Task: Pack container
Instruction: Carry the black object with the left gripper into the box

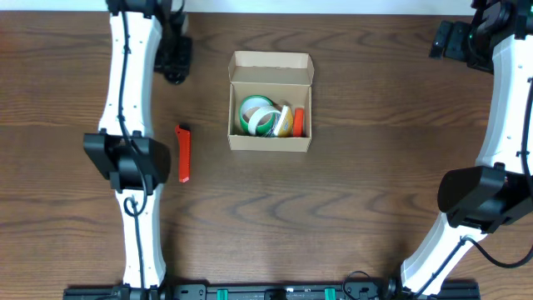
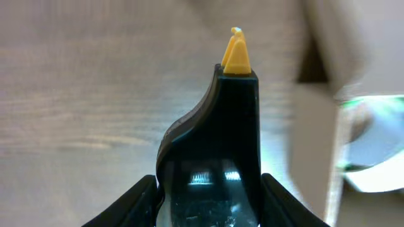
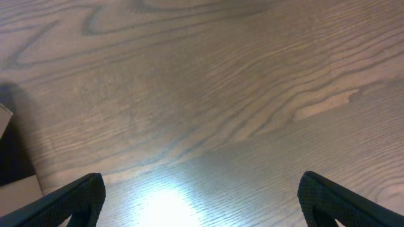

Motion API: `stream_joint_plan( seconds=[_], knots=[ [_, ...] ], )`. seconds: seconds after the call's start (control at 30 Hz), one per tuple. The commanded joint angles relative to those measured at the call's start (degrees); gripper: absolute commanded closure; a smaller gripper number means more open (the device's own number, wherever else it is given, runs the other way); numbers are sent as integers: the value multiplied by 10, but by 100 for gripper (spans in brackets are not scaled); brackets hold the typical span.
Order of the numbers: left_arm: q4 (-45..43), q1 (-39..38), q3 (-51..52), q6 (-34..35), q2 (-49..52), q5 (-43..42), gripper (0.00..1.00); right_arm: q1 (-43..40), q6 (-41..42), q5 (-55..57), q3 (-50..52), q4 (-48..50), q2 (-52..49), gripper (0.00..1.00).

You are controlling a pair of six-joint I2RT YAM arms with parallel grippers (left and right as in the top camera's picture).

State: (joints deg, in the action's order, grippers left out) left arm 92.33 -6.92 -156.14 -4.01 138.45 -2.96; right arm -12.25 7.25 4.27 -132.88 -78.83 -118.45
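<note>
The container (image 1: 271, 142) is a small tan cardboard box standing open at the table's middle, its flap lid raised at the back. Inside lie a green-and-white tape roll (image 1: 257, 117), a yellow item and an orange cutter (image 1: 298, 122). My left gripper (image 1: 175, 58) hovers to the box's upper left. In the left wrist view it (image 2: 208, 195) is shut on a black cutter with a yellow tip (image 2: 238, 82), with the box wall (image 2: 314, 132) blurred to the right. My right gripper (image 1: 454, 40) is at the far right back, open and empty (image 3: 201, 202) over bare wood.
A second orange cutter (image 1: 183, 152) lies on the table left of the box, near the left arm's middle joint. A tan edge (image 3: 19, 186) shows at the left border of the right wrist view.
</note>
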Motion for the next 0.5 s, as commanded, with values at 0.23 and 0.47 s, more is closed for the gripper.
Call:
stream_joint_plan(
  seconds=[0.23,0.47],
  knots=[
    [45,-120,-67,86,-14,2,54,7,11,-3,4,-3,3,1],
    [45,-197,-65,159,-13,7,58,7,11,-3,4,-3,3,1]
  ],
)
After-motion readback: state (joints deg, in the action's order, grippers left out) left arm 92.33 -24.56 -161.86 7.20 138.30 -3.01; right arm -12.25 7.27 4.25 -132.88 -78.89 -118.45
